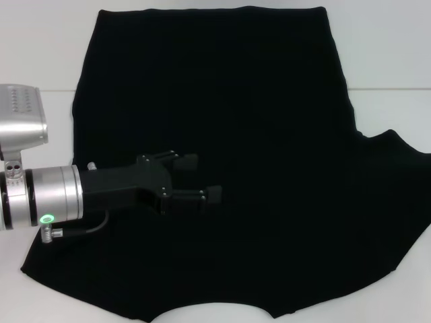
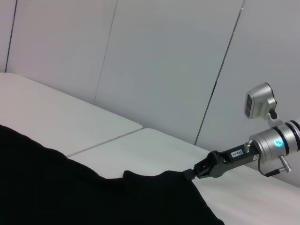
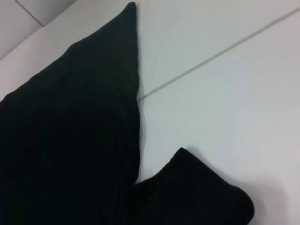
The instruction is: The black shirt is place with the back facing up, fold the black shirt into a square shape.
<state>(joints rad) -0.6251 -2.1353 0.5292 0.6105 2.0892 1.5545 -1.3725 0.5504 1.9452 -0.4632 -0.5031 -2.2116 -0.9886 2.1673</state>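
The black shirt (image 1: 256,134) lies spread flat on the white table (image 1: 40,54), plain side up, with one sleeve (image 1: 397,155) sticking out to the right. My left gripper (image 1: 202,177) is over the shirt's left-middle area, open, with nothing between its fingers. My right gripper is outside the head view. In the left wrist view the right gripper (image 2: 189,174) sits low at the tip of the sleeve (image 2: 154,180), its fingers pinched together on the cloth edge. The right wrist view shows the sleeve (image 3: 197,192) next to the shirt body (image 3: 70,131).
The white table has a seam (image 1: 390,89) running across it, and grey wall panels (image 2: 164,56) stand behind. Bare tabletop (image 3: 225,93) lies beside the sleeve and to the left of the shirt.
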